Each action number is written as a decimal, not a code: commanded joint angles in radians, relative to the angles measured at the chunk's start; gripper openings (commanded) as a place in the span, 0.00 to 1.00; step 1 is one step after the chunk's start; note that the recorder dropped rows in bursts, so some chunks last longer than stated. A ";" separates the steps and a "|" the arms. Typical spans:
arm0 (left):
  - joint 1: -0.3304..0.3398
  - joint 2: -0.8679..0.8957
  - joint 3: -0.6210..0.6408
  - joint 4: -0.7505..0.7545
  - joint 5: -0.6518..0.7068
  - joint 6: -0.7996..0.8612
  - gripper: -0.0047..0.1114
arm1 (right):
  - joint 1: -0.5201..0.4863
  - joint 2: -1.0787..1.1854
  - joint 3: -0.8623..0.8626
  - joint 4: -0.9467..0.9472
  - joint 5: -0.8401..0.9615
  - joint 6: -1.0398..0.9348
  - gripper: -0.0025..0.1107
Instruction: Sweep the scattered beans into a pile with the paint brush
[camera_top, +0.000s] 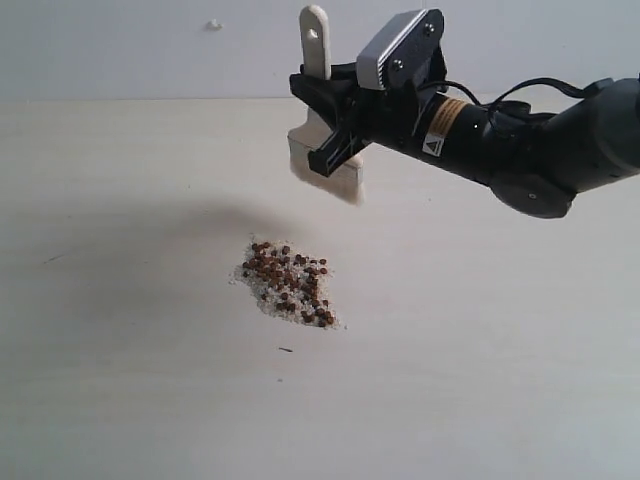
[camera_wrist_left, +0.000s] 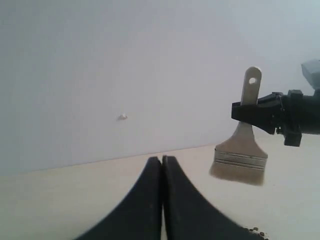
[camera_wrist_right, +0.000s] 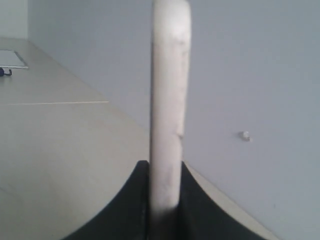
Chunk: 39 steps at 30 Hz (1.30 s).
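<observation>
Reddish-brown beans mixed with pale grit lie in one dense pile (camera_top: 286, 283) on the pale table; a few of them (camera_wrist_left: 255, 230) show at the edge of the left wrist view. The paint brush (camera_top: 325, 150) hangs upright in the air behind and above the pile, bristles down, clear of the table. My right gripper (camera_top: 335, 115) is shut on its wooden handle (camera_wrist_right: 170, 110), whose hole end points up. The same brush (camera_wrist_left: 241, 150) appears in the left wrist view, held by the black right gripper (camera_wrist_left: 260, 112). My left gripper (camera_wrist_left: 162, 162) is shut with nothing in it, out of the exterior view.
A small dark speck (camera_top: 286, 349) lies just in front of the pile. A white wall (camera_top: 150, 50) stands behind the table, with a small white knob (camera_top: 213, 24) on it. A flat white object (camera_wrist_right: 11, 59) lies far off on the table.
</observation>
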 joint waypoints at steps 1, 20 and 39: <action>0.002 -0.005 0.003 -0.005 -0.001 -0.004 0.04 | -0.001 0.010 -0.093 -0.212 0.028 0.082 0.02; 0.002 -0.005 0.003 -0.005 -0.001 -0.004 0.04 | -0.001 0.285 -0.422 -0.613 -0.111 0.261 0.02; 0.002 -0.005 0.003 -0.005 -0.001 -0.004 0.04 | -0.001 0.232 -0.524 -0.947 -0.170 0.498 0.02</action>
